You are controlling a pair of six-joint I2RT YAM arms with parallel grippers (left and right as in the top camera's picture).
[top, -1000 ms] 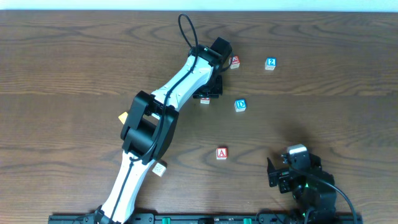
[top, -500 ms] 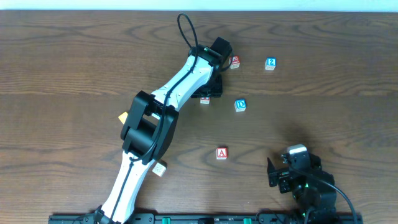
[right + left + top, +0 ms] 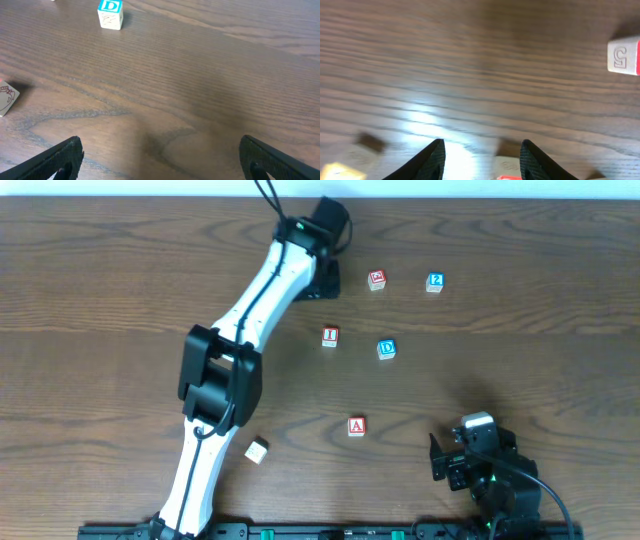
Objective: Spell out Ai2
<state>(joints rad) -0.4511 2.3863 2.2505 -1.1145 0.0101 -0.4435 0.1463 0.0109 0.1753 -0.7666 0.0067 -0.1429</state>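
Five letter blocks lie on the wooden table: a red A block (image 3: 356, 426), a red I block (image 3: 330, 336), a blue 2 block (image 3: 434, 281), a blue D block (image 3: 387, 349) and another red block (image 3: 376, 279). My left gripper (image 3: 322, 280) hangs near the far edge, up and left of the I block, open and empty. In the left wrist view the jaws (image 3: 482, 145) are apart, with a blurred red-topped block (image 3: 512, 167) low beside the right finger. My right gripper (image 3: 452, 462) rests open at the front right; its jaws (image 3: 160, 155) hold nothing.
A plain wooden block (image 3: 257, 449) lies at the front left beside the left arm. A white and red block reading "5" (image 3: 624, 55) shows at the left wrist view's right edge. The D block (image 3: 110, 13) and a block's edge (image 3: 6, 97) show in the right wrist view.
My left arm has swung up and back toward the far edge, leaving the I block uncovered on the table. The right arm has not moved.
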